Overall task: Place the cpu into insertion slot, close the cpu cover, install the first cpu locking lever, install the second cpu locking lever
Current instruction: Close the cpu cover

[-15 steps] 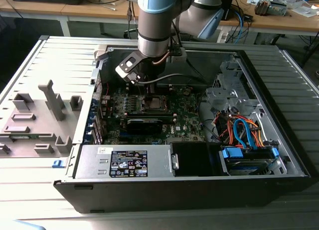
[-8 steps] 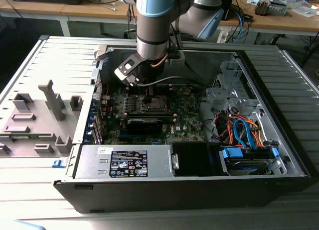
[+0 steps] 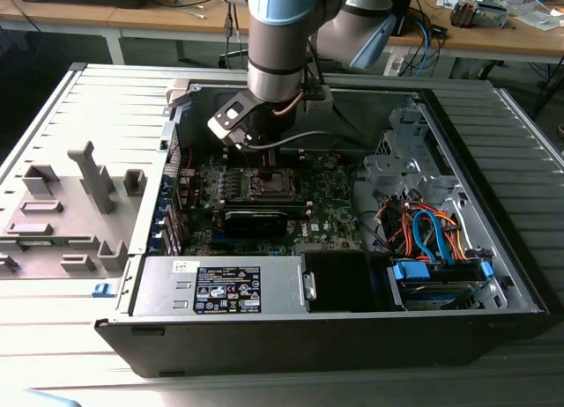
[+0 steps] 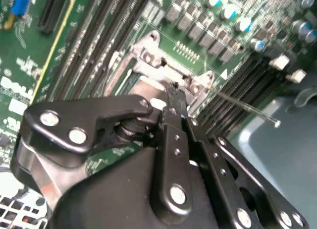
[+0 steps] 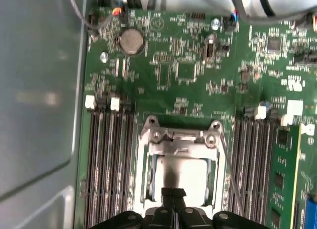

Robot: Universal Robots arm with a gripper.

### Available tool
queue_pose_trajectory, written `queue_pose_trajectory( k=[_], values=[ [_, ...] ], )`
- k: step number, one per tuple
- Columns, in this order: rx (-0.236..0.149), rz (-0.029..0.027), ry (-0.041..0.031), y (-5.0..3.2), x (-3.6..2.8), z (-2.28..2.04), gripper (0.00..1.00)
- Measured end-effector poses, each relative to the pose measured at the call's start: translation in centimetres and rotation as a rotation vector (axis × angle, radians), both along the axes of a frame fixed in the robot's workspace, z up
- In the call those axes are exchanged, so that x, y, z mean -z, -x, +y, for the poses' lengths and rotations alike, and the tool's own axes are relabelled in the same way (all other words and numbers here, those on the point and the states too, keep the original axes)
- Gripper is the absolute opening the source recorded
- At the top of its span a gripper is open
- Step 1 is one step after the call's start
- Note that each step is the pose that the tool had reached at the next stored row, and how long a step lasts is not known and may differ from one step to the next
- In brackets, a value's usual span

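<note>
In the first wrist view the cpu (image 5: pixel 182 175) lies flat in the insertion slot (image 5: pixel 146 189), its silver top showing through the window of the cpu cover (image 5: pixel 179 138). The cover lies down over it. My gripper (image 5: pixel 173 193) is shut, with nothing between its fingertips, and its tips rest at the cpu's near edge. In the second wrist view the black fingers (image 4: pixel 174 121) come together over the socket's metal frame (image 4: pixel 148 55). A thin locking lever (image 4: pixel 245 109) sticks out free beside the socket, also seen as a lever (image 5: pixel 229 165) along the socket's side. In the exterior view the gripper (image 3: pixel 267 165) hangs over the slot (image 3: pixel 275 185).
Rows of dark memory slots (image 5: pixel 106 164) flank the socket on both sides. The open computer case (image 3: pixel 493 248) walls in the board, with a power supply (image 3: pixel 225 285) in front and coloured cables (image 3: pixel 432 231) at the exterior view's right. A grey fixture (image 3: pixel 88 182) stands outside on the exterior view's left.
</note>
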State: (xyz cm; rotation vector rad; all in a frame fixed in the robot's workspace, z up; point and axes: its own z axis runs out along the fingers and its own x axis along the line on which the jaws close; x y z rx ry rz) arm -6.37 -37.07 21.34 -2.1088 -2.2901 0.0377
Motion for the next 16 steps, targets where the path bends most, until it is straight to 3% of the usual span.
queue_pose_trajectory(
  k=[4,11,16],
  values=[
    [0.000,0.0036,-0.0006,-0.70,-0.31,0.00,0.11],
    [0.000,0.0036,-0.0006,-0.78,-1.61,0.00,0.11],
    [-0.018,0.0034,-0.0010,-0.79,-1.93,0.00,0.11]
  ],
)
